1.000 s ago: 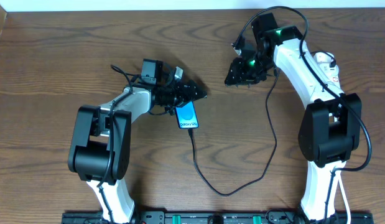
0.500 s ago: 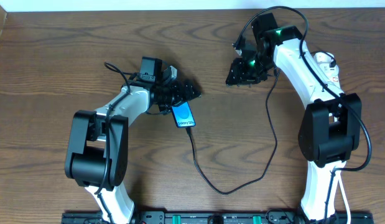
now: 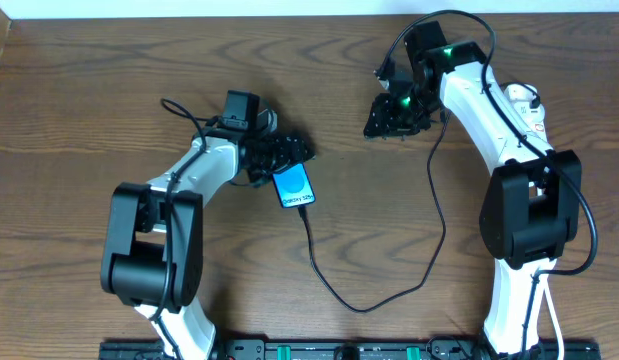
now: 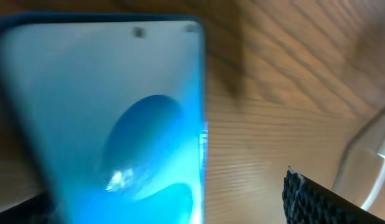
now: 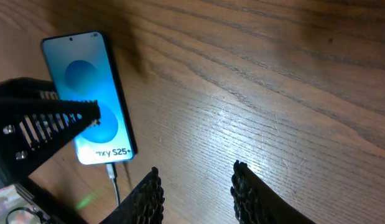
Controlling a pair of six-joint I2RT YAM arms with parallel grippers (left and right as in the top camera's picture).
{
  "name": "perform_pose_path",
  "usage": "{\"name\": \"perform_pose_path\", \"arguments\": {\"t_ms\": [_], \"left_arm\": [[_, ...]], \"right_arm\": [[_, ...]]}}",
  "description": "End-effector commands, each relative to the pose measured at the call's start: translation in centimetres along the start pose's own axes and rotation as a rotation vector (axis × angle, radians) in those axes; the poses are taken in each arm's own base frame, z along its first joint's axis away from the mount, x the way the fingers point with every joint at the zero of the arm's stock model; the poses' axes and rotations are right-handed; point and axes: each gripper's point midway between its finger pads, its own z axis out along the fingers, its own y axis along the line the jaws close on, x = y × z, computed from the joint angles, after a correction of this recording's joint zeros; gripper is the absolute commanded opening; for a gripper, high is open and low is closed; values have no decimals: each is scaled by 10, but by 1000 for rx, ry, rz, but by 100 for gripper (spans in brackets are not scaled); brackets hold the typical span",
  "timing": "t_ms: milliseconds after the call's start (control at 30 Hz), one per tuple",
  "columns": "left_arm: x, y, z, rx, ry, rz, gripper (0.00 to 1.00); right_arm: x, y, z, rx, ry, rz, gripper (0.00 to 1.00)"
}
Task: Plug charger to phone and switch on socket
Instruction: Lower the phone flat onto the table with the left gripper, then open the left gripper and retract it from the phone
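The left gripper (image 3: 301,152) hangs low over the wooden table (image 3: 89,100) with its jaws apart. In the left wrist view one ribbed finger (image 4: 316,196) stands clear of the phone's (image 4: 117,112) side edge with bare wood between them. The other finger is only a dark blur at the opposite corner. The phone lies flat and screen up, directly under and just ahead of this gripper's fingertips. From overhead the phone (image 3: 294,186) has its top end tucked beneath the gripper's tip and its bottom end pointing away from it. From the right wrist view a black serrated finger (image 5: 55,112) of the left gripper crosses over the phone's (image 5: 80,68) near edge. Whether that finger touches the glass, I cannot tell.

The charger cable's connector (image 5: 112,169) sits in the port at the phone's bottom end. This is the end farthest from the left gripper's tip. The charger cable (image 3: 364,308) runs away from both grippers in a wide loop and then climbs back toward the right arm. Its plug end is not visible.

The right gripper (image 3: 381,122) hovers above bare wood with its two fingers spread and nothing between them. The phone is well off to its side. A white power strip (image 3: 524,100) with red marks shows partly behind the right arm, well back from the right gripper.
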Motion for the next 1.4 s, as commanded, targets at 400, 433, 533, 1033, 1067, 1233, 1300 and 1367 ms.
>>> {"name": "perform_pose_path", "arguments": {"t_ms": [400,433,533,1033,1067,1233,1300,1367], "left_arm": [[-35,-15,-102,36,-277,36,95],[-37,-21,-112,59,-300,55,95],[-42,-38,-143,127,-372,104,96],[-32,-75,-258,273,-639,217,95],[-32,-75,-258,273,-638,217,95],[-32,-74,-256,270,-632,212,95],[-32,-74,-256,270,-633,213,95],[-32,-74,-256,270,-633,213,95]], "right_arm": [[-2,3,-5,4,-13,-23,36],[-2,3,-5,4,-13,-23,36],[-2,3,-4,4,-12,-23,36],[-2,3,-4,3,-12,-23,35],[-2,3,-4,3,-12,-23,35],[-2,3,-4,4,-12,-23,35],[-2,3,-4,4,-13,-23,35],[-2,3,-4,4,-9,-21,35]]}}
